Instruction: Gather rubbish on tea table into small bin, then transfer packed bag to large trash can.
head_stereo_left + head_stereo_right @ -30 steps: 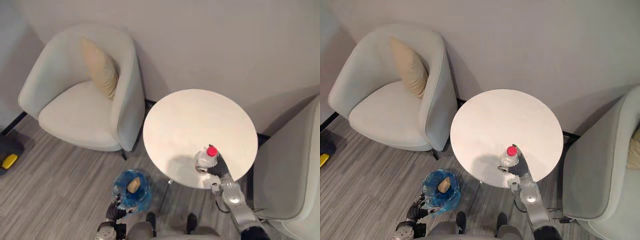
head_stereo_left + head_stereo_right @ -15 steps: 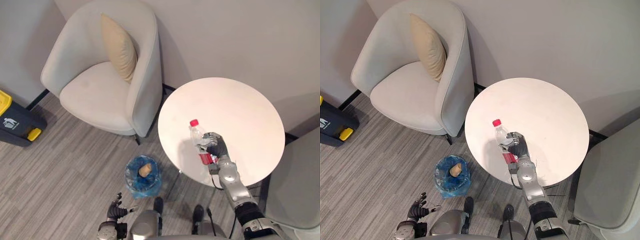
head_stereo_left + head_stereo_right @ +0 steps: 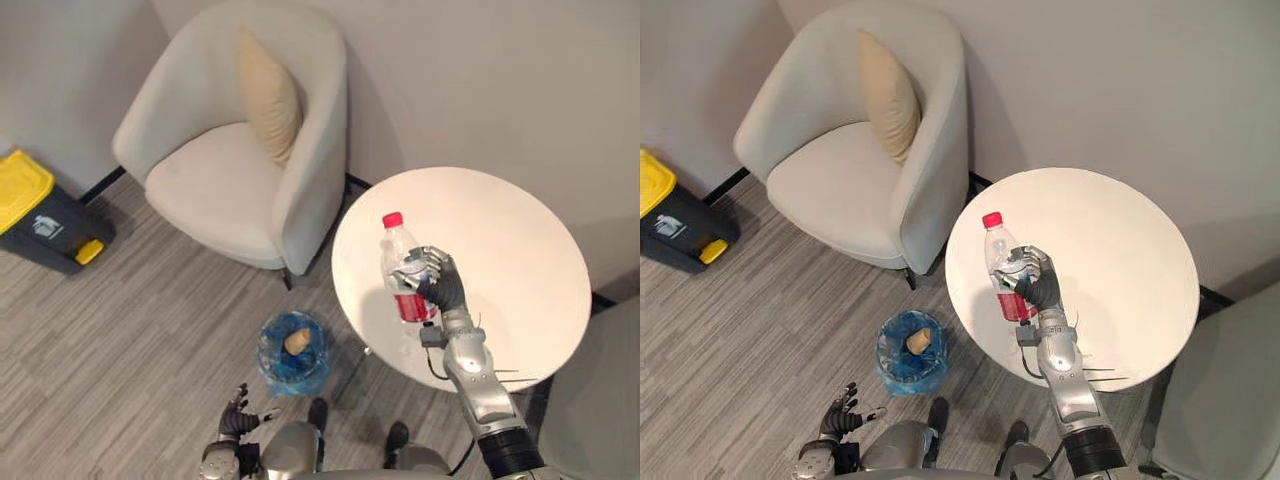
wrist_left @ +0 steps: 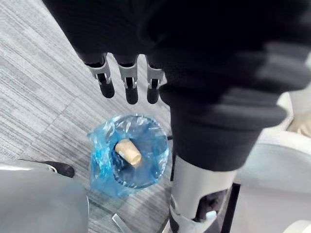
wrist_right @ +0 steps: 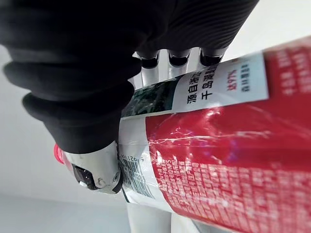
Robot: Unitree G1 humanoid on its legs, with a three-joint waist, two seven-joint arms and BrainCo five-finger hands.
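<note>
Right hand was clamped on the plastic bottle, fingers & thumb curled round its red-labelled lower half. Right wrist view showed this close up, w/ the thumb pressed vs the label. Bottle was clear w/ a red cap, tilted a bit, cap end pointing away from the robot & slightly to its left. It showed over the left part of the round white tea table, near the edge. Its base was clear of the top.

Small bin stood on the grey wood-look floor, just left of the table & near the robot. It was lined w/ a blue bag, and a beige cork-like piece lay inside.

Left hand hung low on the robot's side of the bin, fingers apart & relaxed, holding nothing. In left wrist view its fingers pointed straight out above the bin, not touching it.

Pale armchair w/ a tan cushion stood beyond the bin by the wall, just beside the table. Large trash can, dark w/ a yellow lid, sat far left by the wall, well apart from the bin. Part of a 2nd pale chair showed on the table's right.
</note>
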